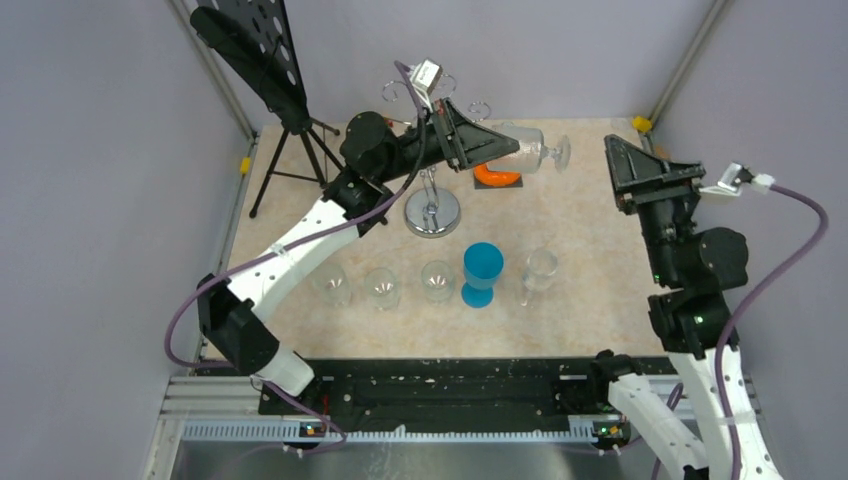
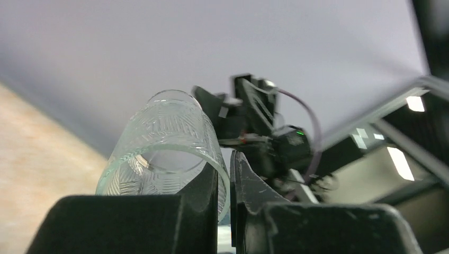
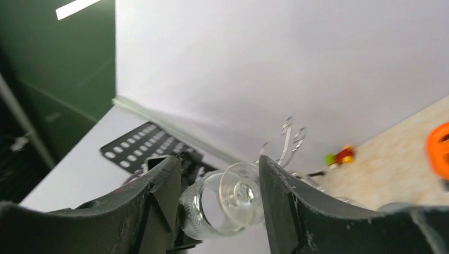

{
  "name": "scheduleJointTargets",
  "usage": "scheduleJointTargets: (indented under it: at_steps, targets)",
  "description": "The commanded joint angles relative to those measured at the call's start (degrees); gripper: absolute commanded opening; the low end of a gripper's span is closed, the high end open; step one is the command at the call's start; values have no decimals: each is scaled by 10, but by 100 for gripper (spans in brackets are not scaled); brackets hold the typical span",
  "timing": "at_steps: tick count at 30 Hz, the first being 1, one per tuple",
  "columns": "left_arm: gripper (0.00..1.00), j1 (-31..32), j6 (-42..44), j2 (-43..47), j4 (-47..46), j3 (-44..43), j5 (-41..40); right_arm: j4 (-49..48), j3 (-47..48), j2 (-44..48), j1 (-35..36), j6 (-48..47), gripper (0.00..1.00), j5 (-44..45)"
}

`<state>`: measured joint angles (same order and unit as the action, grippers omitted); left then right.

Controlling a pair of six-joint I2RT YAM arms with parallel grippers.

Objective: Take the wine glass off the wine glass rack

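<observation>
Black music stand [image 1: 250, 50] in the upper left, not involved. Left claw [image 2: 226, 198] pinches the rim of the wine glass [image 1: 528, 150], one finger inside the bowl and one outside (a rim grip likely suits a glass hung foot-up on hooks). The glass lies sideways in the air at upper centre, just right of the rack [image 1: 432, 212], apparently clear of its hooks. Right claw [image 3: 218, 165] at right, spread wide, empty. Counts: one rack, one held glass, four clear glasses [image 1: 382, 287], one blue goblet [image 1: 482, 272], one orange piece [image 1: 497, 178].
</observation>
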<state>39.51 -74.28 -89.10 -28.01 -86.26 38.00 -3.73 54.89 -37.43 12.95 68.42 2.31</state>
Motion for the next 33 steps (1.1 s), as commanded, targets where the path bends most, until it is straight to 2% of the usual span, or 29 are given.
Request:
scheduleJointTargets:
  at_steps: [1, 5, 13, 19, 24, 28, 33]
  targets:
    - [0, 33, 232, 34, 183, -70, -91, 125, 50, 46, -2, -160, 56, 144]
    - [0, 82, 339, 4, 290, -124, -147, 168, 66, 80, -3, -209, 56, 190]
    - [0, 182, 477, -99, 423, -230, -213, 190, 85, 163, -3, -258, 52, 247]
    - [0, 227, 527, -164, 464, -267, -243, 229, 119, 206, -2, -267, 49, 284]
    - [0, 263, 575, -219, 494, -289, -231, 289, 169, 207, -2, -282, 47, 300]
    - [0, 310, 647, -267, 552, -334, -287, 297, 164, 206, -1, -280, 46, 286]
    - [0, 322, 649, -307, 572, -350, -327, 307, 154, 203, -2, -267, 46, 263]
